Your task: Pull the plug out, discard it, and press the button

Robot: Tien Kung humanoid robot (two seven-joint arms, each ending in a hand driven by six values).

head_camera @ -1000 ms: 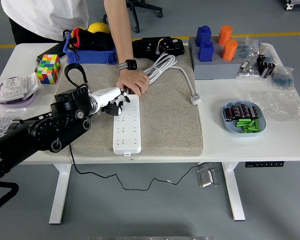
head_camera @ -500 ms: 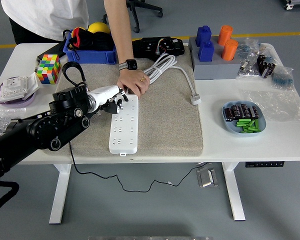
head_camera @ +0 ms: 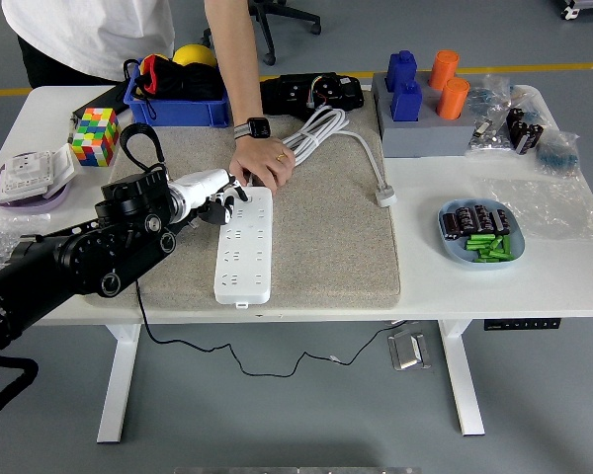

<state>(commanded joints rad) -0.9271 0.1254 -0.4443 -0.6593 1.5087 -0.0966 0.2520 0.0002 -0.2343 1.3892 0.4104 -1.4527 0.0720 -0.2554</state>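
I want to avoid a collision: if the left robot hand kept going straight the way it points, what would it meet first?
Probably the person's hand, resting on the far end of the power strip just beyond the left robot hand; depth is unclear.

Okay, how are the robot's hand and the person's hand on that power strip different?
The robot's left hand is white and black and comes from the left onto the upper left part of the white power strip. The person's hand is bare, with a ring and a wrist watch, and reaches from the far side to the strip's top end by the cable. Both are at the strip's far end.
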